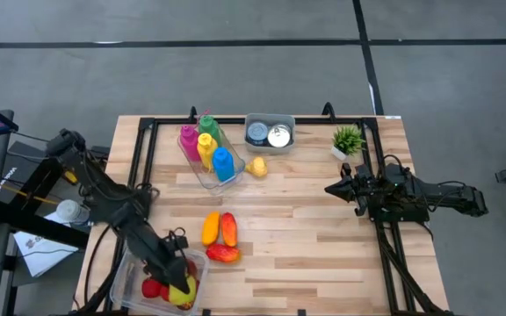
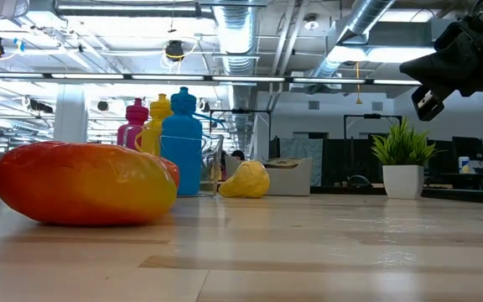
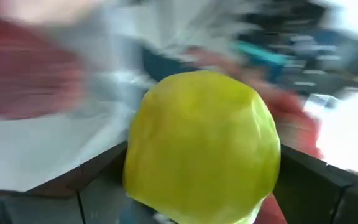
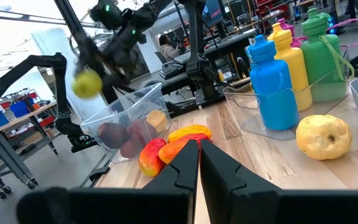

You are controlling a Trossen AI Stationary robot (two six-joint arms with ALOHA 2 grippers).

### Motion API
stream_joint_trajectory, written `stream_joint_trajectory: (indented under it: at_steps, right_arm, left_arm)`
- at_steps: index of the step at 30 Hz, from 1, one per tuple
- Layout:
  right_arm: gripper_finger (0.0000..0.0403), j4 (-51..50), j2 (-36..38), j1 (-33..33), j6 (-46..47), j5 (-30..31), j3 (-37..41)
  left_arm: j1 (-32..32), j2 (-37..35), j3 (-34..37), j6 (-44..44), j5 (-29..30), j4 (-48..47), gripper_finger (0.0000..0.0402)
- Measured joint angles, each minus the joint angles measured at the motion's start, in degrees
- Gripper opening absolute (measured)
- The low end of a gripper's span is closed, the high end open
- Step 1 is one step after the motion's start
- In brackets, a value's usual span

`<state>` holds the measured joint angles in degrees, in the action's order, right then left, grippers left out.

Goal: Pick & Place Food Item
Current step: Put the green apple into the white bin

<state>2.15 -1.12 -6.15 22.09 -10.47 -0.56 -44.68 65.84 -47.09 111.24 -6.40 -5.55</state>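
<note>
You see left gripper (image 1: 181, 290) clamped on round yellow-green fruit (image 3: 201, 146) over clear plastic tub (image 1: 130, 268), bench 7 o'clock | right gripper (image 4: 199, 163) together, 3 o'clock

3 mangoes (image 1: 220, 235) lie mid-worktop (image 1: 323, 254); bottle tray (image 1: 207, 151) behind them; fruit bin (image 1: 161, 279) at their front left.

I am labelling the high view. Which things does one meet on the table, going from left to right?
Left gripper holding yellow-green fruit over clear bin → three mangoes → bottle tray → yellow pear → grey can box → potted plant → right gripper.
</note>
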Motion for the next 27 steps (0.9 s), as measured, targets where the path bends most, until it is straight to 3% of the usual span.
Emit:
stream_joint_trajectory:
  at_steps: [3, 10, 17, 21, 27]
  right_arm:
    - [0.0012, 0.0, 0.01, 0.01, 0.0, 0.0, 0.0]
    - [0.0012, 0.0, 0.0, 0.02, 0.0, 0.01, 0.0]
    - [0.0012, 0.02, 0.02, 0.02, 0.02, 0.01, 0.0]
    - [0.0012, 0.04, 0.0, 0.01, 0.01, -0.01, 0.0]
    - [0.0012, 0.01, 0.02, 0.02, 0.02, 0.01, 0.0]
  left_arm:
    - [0.02, -4.52, -0.03, -0.8, 7.93, 5.31, 0.0327]
    - [-2.48, -10.08, -4.94, -7.7, 21.58, 5.99, 0.0327]
    - [-2.8, -9.09, -8.04, -28.39, 35.77, 24.64, 0.0327]
    - [-2.83, -8.08, -8.09, -38.12, 38.51, 30.94, 0.0327]
    - [-2.4, -5.96, -10.04, -47.19, 38.31, 29.95, 0.0327]
